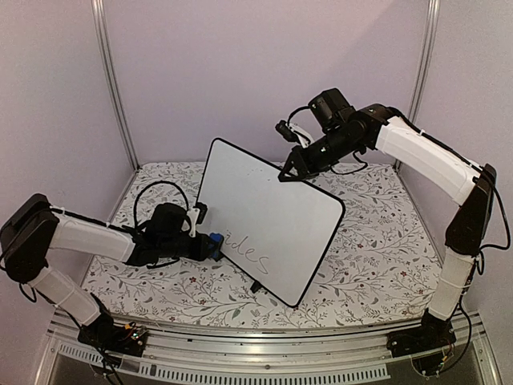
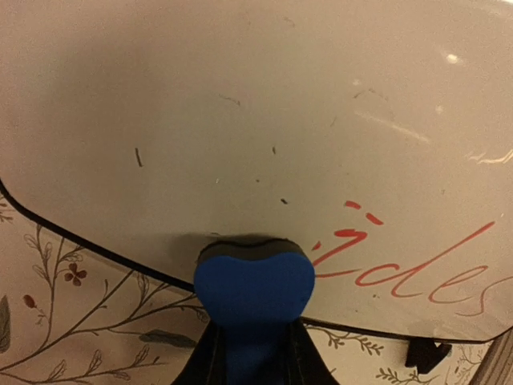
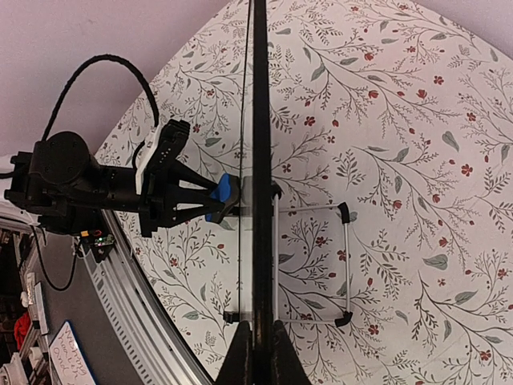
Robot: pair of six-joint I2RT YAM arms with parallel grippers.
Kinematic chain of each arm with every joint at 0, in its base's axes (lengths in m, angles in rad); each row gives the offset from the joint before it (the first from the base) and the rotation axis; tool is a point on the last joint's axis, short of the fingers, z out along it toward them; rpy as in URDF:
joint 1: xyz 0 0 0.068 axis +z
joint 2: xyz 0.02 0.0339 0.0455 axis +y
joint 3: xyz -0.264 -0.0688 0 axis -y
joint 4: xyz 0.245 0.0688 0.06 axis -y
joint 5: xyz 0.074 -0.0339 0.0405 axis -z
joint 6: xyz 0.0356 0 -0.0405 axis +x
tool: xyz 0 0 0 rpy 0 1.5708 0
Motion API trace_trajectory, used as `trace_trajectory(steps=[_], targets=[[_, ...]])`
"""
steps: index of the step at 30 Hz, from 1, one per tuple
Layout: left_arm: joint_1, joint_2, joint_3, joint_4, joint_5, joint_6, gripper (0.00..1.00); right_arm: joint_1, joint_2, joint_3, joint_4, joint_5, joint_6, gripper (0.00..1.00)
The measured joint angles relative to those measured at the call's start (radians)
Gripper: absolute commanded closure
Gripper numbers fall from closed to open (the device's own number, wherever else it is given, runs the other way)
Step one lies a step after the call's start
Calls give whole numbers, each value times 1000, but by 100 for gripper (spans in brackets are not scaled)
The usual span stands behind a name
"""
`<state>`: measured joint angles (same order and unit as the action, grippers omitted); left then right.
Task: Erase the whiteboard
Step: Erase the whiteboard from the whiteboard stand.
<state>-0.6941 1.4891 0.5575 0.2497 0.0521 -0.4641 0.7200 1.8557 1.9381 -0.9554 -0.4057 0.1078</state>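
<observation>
Whiteboard (image 1: 268,220) propped on tabletop (image 1: 377,265)

Top view: your right jaws pinch its upper rim. Left wrist: your left jaws grip a blue eraser (image 2: 254,285) against the board, beside the letters "ides". Right wrist: jaws clamped on the rim.

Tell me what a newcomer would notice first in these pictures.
The whiteboard stands nearly upright mid-table, with the right gripper shut on its top edge. The left gripper holds a blue eraser against the board's lower face, just beside the handwriting. A floral cloth covers the table.
</observation>
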Motion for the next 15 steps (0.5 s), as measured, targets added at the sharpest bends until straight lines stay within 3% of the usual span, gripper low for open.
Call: trace_trajectory(steps=[9,15], targets=[[-4,13,8,2,-1,5,100,0,0,0,0,2,1,100],[-6,22,90,-50,-3,31,100,-1,0,0,-6,11,12,100]])
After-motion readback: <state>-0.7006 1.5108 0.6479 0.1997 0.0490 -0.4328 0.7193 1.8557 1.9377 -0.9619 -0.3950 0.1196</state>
